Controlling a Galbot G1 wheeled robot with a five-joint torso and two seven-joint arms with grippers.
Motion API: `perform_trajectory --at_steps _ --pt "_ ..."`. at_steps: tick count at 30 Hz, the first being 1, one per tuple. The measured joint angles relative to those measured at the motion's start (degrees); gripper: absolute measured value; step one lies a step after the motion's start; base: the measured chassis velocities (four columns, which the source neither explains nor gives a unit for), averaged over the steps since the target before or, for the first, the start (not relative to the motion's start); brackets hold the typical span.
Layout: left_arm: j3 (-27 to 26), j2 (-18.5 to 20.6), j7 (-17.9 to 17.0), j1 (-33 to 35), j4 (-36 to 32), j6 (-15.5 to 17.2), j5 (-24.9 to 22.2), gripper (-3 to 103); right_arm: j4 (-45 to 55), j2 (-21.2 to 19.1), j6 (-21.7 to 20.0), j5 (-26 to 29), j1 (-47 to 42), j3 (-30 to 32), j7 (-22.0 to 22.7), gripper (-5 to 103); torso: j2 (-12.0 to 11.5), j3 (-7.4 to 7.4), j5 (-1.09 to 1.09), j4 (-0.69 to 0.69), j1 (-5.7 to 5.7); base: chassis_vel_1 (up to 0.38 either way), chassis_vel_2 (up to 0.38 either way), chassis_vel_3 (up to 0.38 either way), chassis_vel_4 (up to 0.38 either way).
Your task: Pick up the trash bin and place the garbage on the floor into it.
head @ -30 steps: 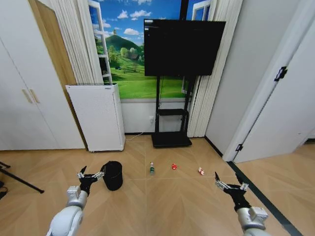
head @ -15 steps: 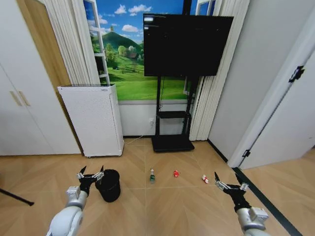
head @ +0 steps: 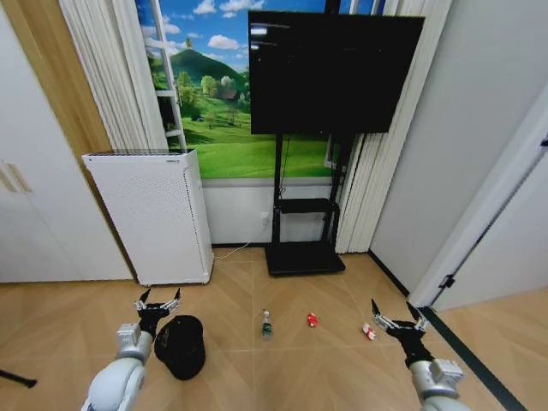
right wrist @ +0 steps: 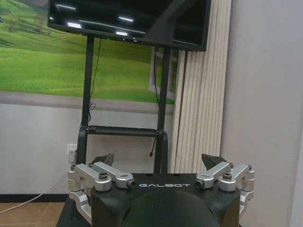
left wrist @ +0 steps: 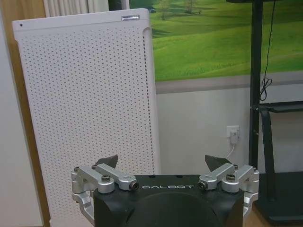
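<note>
Camera moved closer since earlier; bin (head: pixel 181 346) upright on floor (head: pixel 282 377) beside left claw (head: pixel 157 301). Bottle (head: pixel 266 324) upright, can (head: pixel 312 319), wrapper (head: pixel 368 331) in a row. Right claw (head: pixel 396 319) near wrapper. Both claws spread apart, empty.

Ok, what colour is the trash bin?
Black; the trash bin shows best in the head view, beside the left tool.

A tall white perforated appliance (head: pixel 152 216) stands beyond the left pincer (head: pixel 157 301); a black television (head: pixel 332 70) on its stand rises farther right.
</note>
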Motion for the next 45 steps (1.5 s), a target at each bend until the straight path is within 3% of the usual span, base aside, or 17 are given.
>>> perform_trajectory --at_steps 24,29,33,38,45 --pt "0.0 0.0 0.2 0.0 0.1 0.0 0.1 100 -0.1 0.0 0.0 0.6 -0.1 -0.3 -0.5 100 0.0 -0.01 -0.01 -0.04 -0.01 -0.179 0.187 0.189 -0.183" --pt "0.1 0.0 0.2 0.0 0.1 0.0 0.1 100 -0.3 0.1 0.0 0.5 -0.1 -0.3 -0.5 100 0.0 -0.01 0.0 0.01 0.0 -0.181 0.212 0.175 -0.189" --pt "0.1 0.0 0.2 -0.1 0.3 0.0 0.2 100 -1.0 0.2 2.1 -0.2 0.2 -0.6 0.4 100 0.0 0.0 -0.01 -0.04 0.01 -0.192 0.176 0.186 -0.19" --pt "0.3 -0.1 -0.2 0.2 0.2 0.3 -0.2 100 -1.5 0.5 4.1 -1.0 0.0 -0.7 0.5 100 0.0 0.01 0.0 0.0 0.03 -0.073 0.109 0.109 -0.111" --pt "0.3 -0.4 -0.8 0.6 -0.6 1.1 -1.0 100 -1.5 0.9 4.7 -0.6 -0.3 -0.9 0.3 100 0.0 -0.01 -0.01 -0.01 -0.02 0.027 -0.028 -0.025 0.017"
